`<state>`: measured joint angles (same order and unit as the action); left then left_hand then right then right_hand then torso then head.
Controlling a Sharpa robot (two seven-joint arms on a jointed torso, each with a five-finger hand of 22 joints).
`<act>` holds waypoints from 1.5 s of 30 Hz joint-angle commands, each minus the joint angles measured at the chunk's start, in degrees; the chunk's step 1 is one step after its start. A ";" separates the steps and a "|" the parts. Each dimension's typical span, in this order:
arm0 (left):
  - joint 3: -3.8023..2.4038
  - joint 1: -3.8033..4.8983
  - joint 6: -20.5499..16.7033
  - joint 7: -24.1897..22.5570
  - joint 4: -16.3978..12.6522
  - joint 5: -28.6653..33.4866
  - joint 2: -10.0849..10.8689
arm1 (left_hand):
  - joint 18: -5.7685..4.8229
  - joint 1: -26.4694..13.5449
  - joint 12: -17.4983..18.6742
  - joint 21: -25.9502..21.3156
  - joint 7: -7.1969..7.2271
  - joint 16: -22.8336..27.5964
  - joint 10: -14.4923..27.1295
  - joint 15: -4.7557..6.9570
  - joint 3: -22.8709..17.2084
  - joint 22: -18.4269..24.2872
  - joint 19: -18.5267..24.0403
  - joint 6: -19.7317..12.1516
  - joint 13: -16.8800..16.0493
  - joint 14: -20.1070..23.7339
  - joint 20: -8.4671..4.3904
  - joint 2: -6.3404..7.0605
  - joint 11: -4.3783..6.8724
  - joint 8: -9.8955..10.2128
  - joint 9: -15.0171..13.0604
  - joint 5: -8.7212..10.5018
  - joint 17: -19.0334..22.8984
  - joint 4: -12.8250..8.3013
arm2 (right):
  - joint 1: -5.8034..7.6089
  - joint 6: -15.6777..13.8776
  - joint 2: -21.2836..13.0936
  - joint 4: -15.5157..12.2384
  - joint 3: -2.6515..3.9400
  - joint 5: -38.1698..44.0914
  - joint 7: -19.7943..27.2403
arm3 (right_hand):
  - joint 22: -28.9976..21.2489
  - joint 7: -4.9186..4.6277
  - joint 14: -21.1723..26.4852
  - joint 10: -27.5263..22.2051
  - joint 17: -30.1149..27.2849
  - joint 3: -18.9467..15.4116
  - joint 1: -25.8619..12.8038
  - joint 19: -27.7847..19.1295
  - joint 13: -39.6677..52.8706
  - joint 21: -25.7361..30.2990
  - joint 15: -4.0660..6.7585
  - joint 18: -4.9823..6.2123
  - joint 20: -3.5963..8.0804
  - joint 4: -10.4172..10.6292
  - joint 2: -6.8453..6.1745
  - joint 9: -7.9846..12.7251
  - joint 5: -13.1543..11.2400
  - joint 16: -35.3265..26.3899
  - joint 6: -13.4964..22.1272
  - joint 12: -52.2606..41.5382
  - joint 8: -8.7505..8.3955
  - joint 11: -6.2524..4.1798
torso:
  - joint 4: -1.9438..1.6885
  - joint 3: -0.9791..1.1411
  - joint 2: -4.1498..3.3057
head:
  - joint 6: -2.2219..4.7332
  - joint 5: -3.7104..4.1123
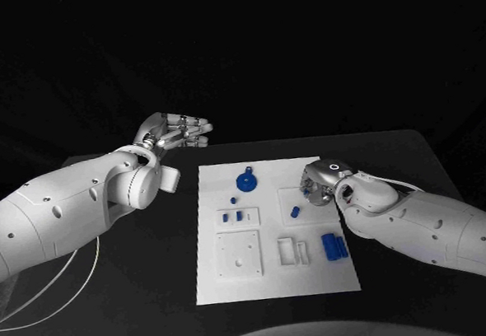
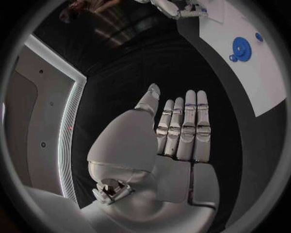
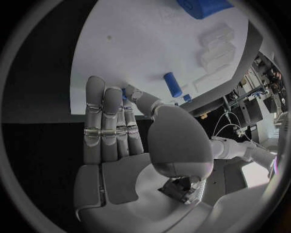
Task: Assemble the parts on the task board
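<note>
Head view: nearest on the task board (image 1: 329, 282), along its near-right part, a dark blue block (image 1: 336, 246) lies beside a clear rectangular holder (image 1: 290, 250), and to their left sits a white square plate (image 1: 240, 255) with a small hole in it. A little farther, two small blue pegs (image 1: 233, 216) lie side by side at the board's left middle, and a short blue cylinder (image 1: 296, 210) lies at its right middle, just beside the right hand (image 1: 319, 182). That hand hangs over the board's right edge; the right wrist view shows its fingers (image 3: 104, 114) straight and close together, the thumb's tip close to theirs, and whether a small blue bit at the fingertips is pinched I cannot tell. Farther still, a blue gear (image 1: 247, 183) with a smaller blue piece touching its far side lies near the board's far edge. The left hand (image 1: 174, 132) is raised at the table's (image 1: 153, 312) far edge, left of its middle, well apart from the board; the left wrist view shows its palm flat, fingers (image 2: 188, 124) stretched out side by side, nothing in it, with the gear (image 2: 241, 47) on the white board off to its side.
</note>
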<state>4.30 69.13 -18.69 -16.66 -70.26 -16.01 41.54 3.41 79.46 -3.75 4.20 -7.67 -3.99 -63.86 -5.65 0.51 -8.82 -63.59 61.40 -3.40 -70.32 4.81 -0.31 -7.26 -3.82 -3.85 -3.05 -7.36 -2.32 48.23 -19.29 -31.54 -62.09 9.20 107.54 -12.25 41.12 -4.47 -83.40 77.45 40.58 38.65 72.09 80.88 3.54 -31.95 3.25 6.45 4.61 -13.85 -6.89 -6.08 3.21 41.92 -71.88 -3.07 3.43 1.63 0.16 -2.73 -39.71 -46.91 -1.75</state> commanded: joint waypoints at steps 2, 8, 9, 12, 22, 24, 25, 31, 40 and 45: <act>-0.06 0.08 0.88 -0.12 0.05 0.41 -0.11 | 0.49 0.04 0.24 0.36 0.11 0.24 0.32 -0.04 0.36 0.05 -0.53 -0.15 0.00 0.43 0.05 -0.75 -0.09 0.13 -0.07 -0.16 0.07 -0.09 | -0.10 -1.66 -0.04 -0.32 -0.05 2.85 -2.57 | 0.63 0.01 0.05 0.85 0.16 0.18 0.91 0.16 0.15 -0.19 0.56 0.50 0.61 -0.24 1.13 -0.24 -0.43 0.23 -0.59 -0.39 0.28 -0.31 | 0.03 -0.01 0.00 | -0.08 -0.05; -0.06 0.08 0.93 -0.04 0.35 0.41 -0.08 | 0.49 0.11 0.24 0.40 0.10 0.25 0.37 -0.05 0.45 0.33 -0.58 -0.22 0.00 0.46 0.05 -0.80 -0.10 0.14 -0.06 -0.12 0.08 -0.09 | -0.10 -3.52 -0.54 -1.13 -0.04 3.37 -3.14 | 1.84 0.04 -0.05 0.95 0.50 -0.10 1.20 0.23 0.14 0.09 0.68 0.39 0.78 -0.29 1.37 -0.27 -0.44 0.06 -0.64 -0.39 0.28 -0.34 | 0.08 -0.02 0.03 | -0.14 -0.16; -0.06 0.08 0.93 -0.03 0.47 0.41 -0.07 | 0.49 0.11 0.24 0.40 0.10 0.25 0.37 -0.05 0.45 0.33 -0.58 -0.22 0.00 0.46 0.05 -0.80 -0.10 0.14 -0.06 -0.12 0.08 -0.09 | -0.10 -3.98 -0.81 -1.55 -0.03 3.41 -3.16 | 2.09 0.06 -0.04 0.99 0.57 -0.11 1.19 0.28 0.14 0.18 0.68 0.38 0.79 -0.27 1.38 -0.29 -0.44 0.03 -0.69 -0.39 0.28 -0.35 | 0.07 0.00 0.04 | -0.13 -0.19; -0.06 0.08 0.94 0.01 0.72 0.39 -0.07 | 0.49 0.11 0.24 0.40 0.10 0.25 0.37 -0.05 0.45 0.33 -0.58 -0.22 0.00 0.46 0.05 -0.80 -0.10 0.14 -0.06 -0.12 0.08 -0.09 | -0.05 -4.62 -1.64 -2.84 0.18 3.20 -3.08 | 2.68 0.08 -0.12 1.06 0.71 -0.15 1.24 0.40 0.13 0.44 0.70 0.37 0.81 -0.15 1.30 -0.33 -0.43 -0.02 -0.77 -0.40 0.28 -0.39 | 0.07 -0.02 0.07 | -0.17 -0.18; -0.05 0.09 0.94 0.22 1.27 0.31 -0.06 | 0.50 0.25 0.24 0.46 0.09 0.24 0.42 -0.05 0.50 0.59 -0.62 -0.27 0.00 0.44 0.04 -0.89 -0.11 0.13 -0.07 -0.10 0.09 -0.09 | 0.36 -4.41 -5.40 -9.72 3.46 0.13 -3.37 | 3.86 0.10 -0.16 1.09 0.92 -0.15 1.25 0.66 0.12 1.22 0.80 0.36 0.89 0.14 1.18 -0.37 -0.43 -0.14 -0.83 -0.39 0.28 -0.42 | 0.17 -0.15 0.23 | -0.20 -0.42; -0.05 0.09 0.94 0.24 1.36 0.30 -0.11 | 0.50 0.25 0.24 0.46 0.09 0.24 0.42 -0.05 0.50 0.59 -0.62 -0.27 0.00 0.44 0.04 -0.89 -0.11 0.13 -0.07 -0.10 0.09 -0.09 | 0.39 -4.41 -6.19 -11.76 4.08 -0.88 -3.28 | 4.10 0.11 -0.17 1.10 0.94 -0.18 1.24 0.70 0.13 1.37 0.78 0.34 0.89 0.13 1.17 -0.37 -0.43 -0.18 -0.83 -0.39 0.28 -0.42 | 0.15 -0.11 0.23 | -0.15 -0.51; -0.05 0.09 0.94 0.24 1.38 0.30 -0.13 | 0.50 0.25 0.24 0.46 0.09 0.24 0.42 -0.05 0.50 0.59 -0.62 -0.27 0.00 0.44 0.04 -0.89 -0.11 0.13 -0.07 -0.10 0.09 -0.09 | 0.39 -4.43 -6.38 -12.38 4.22 -1.16 -3.22 | 4.10 0.11 -0.17 1.10 0.94 -0.18 1.24 0.70 0.13 1.37 0.78 0.34 0.89 0.13 1.17 -0.37 -0.43 -0.18 -0.83 -0.39 0.28 -0.42 | 0.19 -0.14 0.30 | -0.16 -0.62; -0.04 0.08 0.74 0.19 1.43 0.30 -0.39 | 0.51 0.27 0.25 0.49 0.05 0.24 0.48 -0.06 0.56 0.76 -0.64 -0.37 0.00 0.47 0.06 -0.89 -0.14 0.14 -0.06 -0.11 0.10 -0.03 | -0.06 -4.81 -6.94 -17.25 4.83 -3.18 -2.24 | 4.99 0.06 -0.12 1.09 0.98 -0.32 1.22 0.91 0.13 2.04 0.79 0.32 0.91 0.03 1.31 -0.38 -0.44 -0.38 -0.81 -0.41 0.27 -0.38 | 0.33 -0.22 0.57 | -0.34 -1.68; -0.02 0.04 0.28 0.21 1.02 0.30 -0.95 | 0.52 0.33 0.24 0.53 0.06 0.24 0.46 -0.05 0.56 0.88 -0.69 -0.39 0.00 0.44 0.04 -0.99 -0.13 0.13 -0.07 -0.12 0.10 0.02 | -1.68 -3.40 -4.21 -20.53 3.79 -2.23 -1.51 | 6.39 0.07 -0.24 0.98 1.01 -0.41 1.18 1.18 0.12 2.82 0.78 0.32 0.90 -0.10 1.49 -0.39 -0.44 -0.49 -0.69 -0.39 0.27 -0.38 | 0.22 -0.39 0.59 | -0.40 -3.77; -0.01 0.03 -0.17 0.37 0.71 0.30 -1.34 | 0.54 0.34 0.24 0.57 0.05 0.23 0.44 -0.03 0.57 0.95 -0.73 -0.38 0.00 0.40 0.03 -1.08 -0.12 0.13 -0.07 -0.12 0.09 0.08 | -2.32 -1.69 -2.15 -20.22 2.15 -0.70 -1.64 | 6.91 0.07 -0.26 0.98 1.00 -0.41 1.09 1.27 0.12 3.11 0.79 0.34 0.90 -0.24 1.51 -0.40 -0.43 -0.52 -0.70 -0.39 0.28 -0.39 | 0.19 -0.32 0.50 | -0.66 -4.90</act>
<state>4.33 69.11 -18.59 -16.11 -69.31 -15.99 40.41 3.43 79.93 -3.75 4.42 -7.67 -3.99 -63.66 -5.64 0.82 -7.91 -64.00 61.41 -3.40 -70.32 4.81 -0.77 -7.47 -3.82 -3.84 -3.05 -7.31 -2.32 46.01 -23.07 -33.92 -82.40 11.40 105.27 -14.51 47.98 -4.41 -83.62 77.83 41.55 38.49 73.22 81.91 3.55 -29.10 3.89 5.82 5.43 -13.92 -5.81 -6.38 2.65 41.58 -72.32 -3.15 3.47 1.60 0.40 -3.09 -39.13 -47.42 -6.06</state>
